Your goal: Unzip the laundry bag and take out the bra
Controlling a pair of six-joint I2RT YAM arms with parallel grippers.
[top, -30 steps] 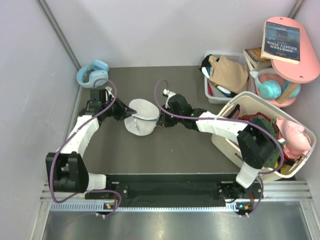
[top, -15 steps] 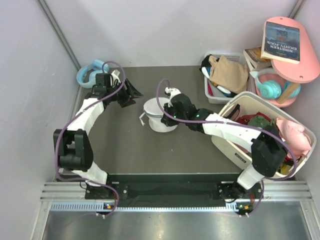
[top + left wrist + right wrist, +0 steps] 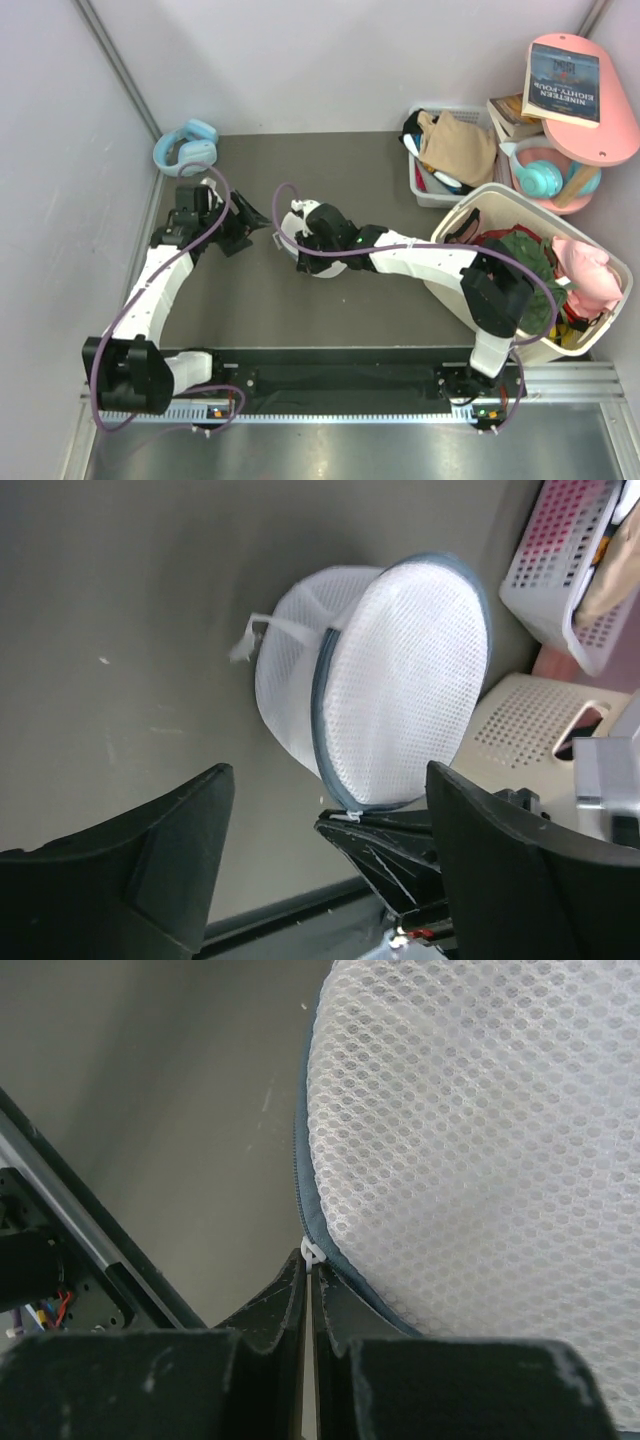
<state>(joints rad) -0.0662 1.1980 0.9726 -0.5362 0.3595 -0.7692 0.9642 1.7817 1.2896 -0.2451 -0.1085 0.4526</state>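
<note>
The laundry bag [image 3: 390,680], a round white mesh pouch with a grey zip rim, stands tilted on its edge on the table. In the top view only slivers of the laundry bag [image 3: 325,271] show under the right arm. My right gripper [image 3: 311,1268] is shut on the small white zip pull [image 3: 312,1252] at the rim; the left wrist view shows the right gripper [image 3: 395,855] below the pouch. My left gripper [image 3: 257,228] is open, just left of the bag and apart from it, and in its own view the left gripper [image 3: 330,775] holds nothing. The bra is hidden.
A big white basket [image 3: 478,213] of clothes stands at the right, with a small grey crate [image 3: 424,183] behind it. Blue headphones [image 3: 185,147] lie at the back left corner. A pink shelf with a book [image 3: 562,82] is at the back right.
My left gripper let go of the bag, opened, swung away and came back beside it. The right gripper moved left with the zip pull, and the bag shifted left and tipped up.
</note>
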